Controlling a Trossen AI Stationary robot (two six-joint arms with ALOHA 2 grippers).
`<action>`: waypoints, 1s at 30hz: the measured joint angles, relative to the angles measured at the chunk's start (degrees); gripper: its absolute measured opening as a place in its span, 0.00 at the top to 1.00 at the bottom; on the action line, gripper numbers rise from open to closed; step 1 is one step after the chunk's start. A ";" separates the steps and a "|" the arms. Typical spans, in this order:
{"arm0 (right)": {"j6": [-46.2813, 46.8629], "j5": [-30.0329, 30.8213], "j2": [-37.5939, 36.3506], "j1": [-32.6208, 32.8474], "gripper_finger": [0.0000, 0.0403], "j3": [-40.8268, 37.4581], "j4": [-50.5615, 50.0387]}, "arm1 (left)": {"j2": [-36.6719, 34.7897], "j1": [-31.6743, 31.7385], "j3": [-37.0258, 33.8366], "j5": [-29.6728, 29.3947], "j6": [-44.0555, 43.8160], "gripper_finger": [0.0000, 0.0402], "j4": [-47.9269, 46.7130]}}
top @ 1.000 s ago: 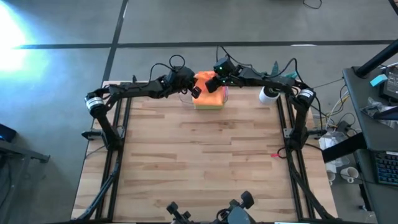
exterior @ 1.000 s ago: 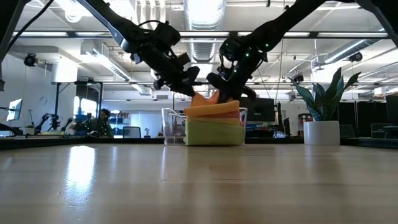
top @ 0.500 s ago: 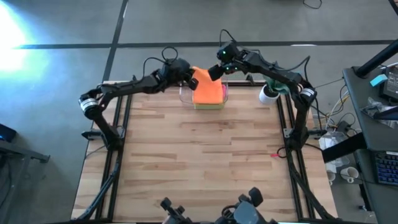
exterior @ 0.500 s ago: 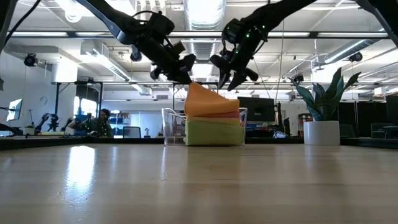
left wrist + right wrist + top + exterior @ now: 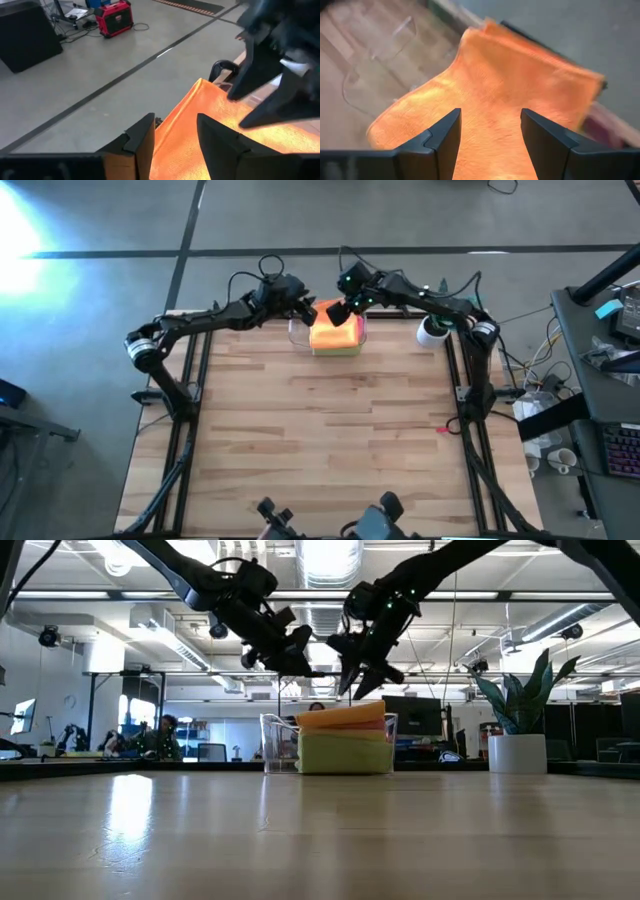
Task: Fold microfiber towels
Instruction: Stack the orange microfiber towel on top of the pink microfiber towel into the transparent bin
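The orange microfiber towel (image 5: 335, 336) lies folded on top of a stack in the clear bin (image 5: 272, 745) at the table's far edge. Under it, the low view shows a lime green towel (image 5: 345, 753). My left gripper (image 5: 303, 662) hangs open just above the stack's left end, with the orange towel (image 5: 200, 135) below its fingers. My right gripper (image 5: 358, 672) hangs open above the middle of the stack, and the towel (image 5: 490, 100) fills its wrist view. Neither gripper touches the cloth.
A white pot with a green plant (image 5: 517, 752) stands to the right of the bin at the far right corner (image 5: 433, 332). The wooden tabletop (image 5: 330, 440) stretches from the bin to the near edge.
Both grippers held the orange towel over the bin. The right one opened first and rose. The left one lifted the towel's left corner, then opened and let go. The raised corner has fallen, and the towel now lies flat on the stack.
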 joint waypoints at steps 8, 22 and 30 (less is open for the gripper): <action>1.44 -1.68 5.48 0.19 0.54 -0.28 -2.60 | -4.42 0.48 0.37 -0.18 7.10 0.67 -3.09; 1.23 -0.21 7.50 0.04 0.61 -0.23 -6.19 | -7.04 0.75 -0.65 -1.43 7.26 0.66 -8.11; 0.98 6.57 2.93 -0.21 0.64 1.03 -4.35 | -7.27 0.75 -0.76 -1.53 7.25 0.66 -10.95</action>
